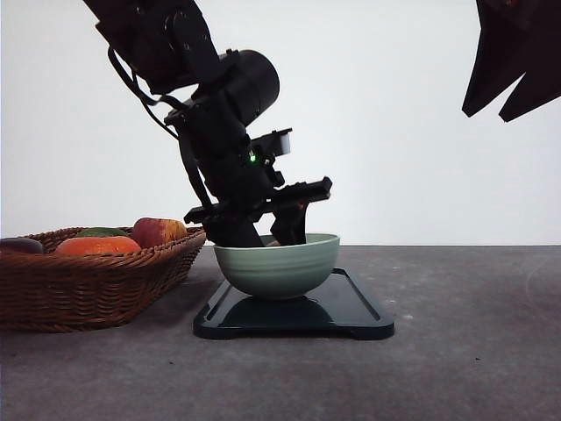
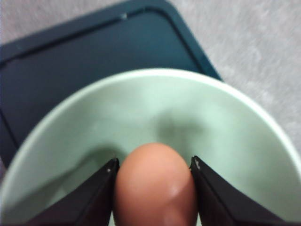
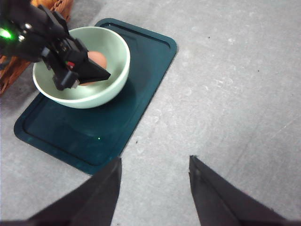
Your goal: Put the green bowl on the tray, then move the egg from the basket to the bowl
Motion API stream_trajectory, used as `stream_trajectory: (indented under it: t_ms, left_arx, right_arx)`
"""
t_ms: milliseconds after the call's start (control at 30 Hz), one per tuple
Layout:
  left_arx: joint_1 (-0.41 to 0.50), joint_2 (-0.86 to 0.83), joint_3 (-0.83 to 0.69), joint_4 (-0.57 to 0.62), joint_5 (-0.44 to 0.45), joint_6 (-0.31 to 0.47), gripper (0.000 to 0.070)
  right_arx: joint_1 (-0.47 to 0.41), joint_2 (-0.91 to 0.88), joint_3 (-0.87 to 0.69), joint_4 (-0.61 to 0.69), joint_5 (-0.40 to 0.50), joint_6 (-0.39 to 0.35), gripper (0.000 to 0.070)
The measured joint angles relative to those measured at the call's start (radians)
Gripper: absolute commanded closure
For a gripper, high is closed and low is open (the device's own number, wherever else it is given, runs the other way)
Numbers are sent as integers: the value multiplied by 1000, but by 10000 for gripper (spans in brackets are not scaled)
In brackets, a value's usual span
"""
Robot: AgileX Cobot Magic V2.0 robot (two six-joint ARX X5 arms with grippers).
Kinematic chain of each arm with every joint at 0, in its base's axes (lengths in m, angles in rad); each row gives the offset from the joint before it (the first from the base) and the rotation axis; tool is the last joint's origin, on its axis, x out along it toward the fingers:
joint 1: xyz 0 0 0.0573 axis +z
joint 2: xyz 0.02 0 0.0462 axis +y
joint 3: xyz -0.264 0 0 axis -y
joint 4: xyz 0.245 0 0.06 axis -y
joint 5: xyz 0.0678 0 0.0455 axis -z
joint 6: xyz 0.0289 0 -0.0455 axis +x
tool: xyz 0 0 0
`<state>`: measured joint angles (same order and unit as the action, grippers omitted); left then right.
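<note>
The pale green round ceramic bowl (image 1: 278, 266) sits on the flat dark glossy tray w/ round corners (image 1: 351, 307). In the right wrist view it sits toward the tray end nearest the basket. The tray lies on the grey desk (image 1: 465, 333).

The left gripper (image 2: 154, 170) reaches down into the bowl from above. Its black jaws are shut tight around a smooth brown egg (image 2: 155, 186), one finger (image 2: 96, 197) on each side. The egg is inside the bowl, below the rim. Can't tell if it touches the bottom.

The brown woven wicker basket (image 1: 96, 285) stands just beside the tray, on the robot's left. It holds orange & red round things (image 1: 131, 239), maybe fruit or veg, plus sth green and sth dark.

The right gripper (image 3: 155, 165) hangs over bare desk, well apart from the tray. Its jaws are partly open & hold nothing.
</note>
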<state>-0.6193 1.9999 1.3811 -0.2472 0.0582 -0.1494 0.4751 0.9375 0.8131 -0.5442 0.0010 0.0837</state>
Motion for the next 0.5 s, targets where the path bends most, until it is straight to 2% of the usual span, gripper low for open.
stream_trajectory:
  t_ms: [100, 267, 500]
  left_arx:
    - [-2, 2, 0, 0, 0, 0, 456]
    - [-14, 2, 0, 2, 0, 1, 343]
    - [-23, 2, 4, -26, 0, 3, 336]
  right_arx:
    - [0, 0, 0, -14, 0, 0, 423]
    - [0, 0, 0, -23, 0, 0, 423]
    - [0, 0, 0, -24, 0, 0, 423]
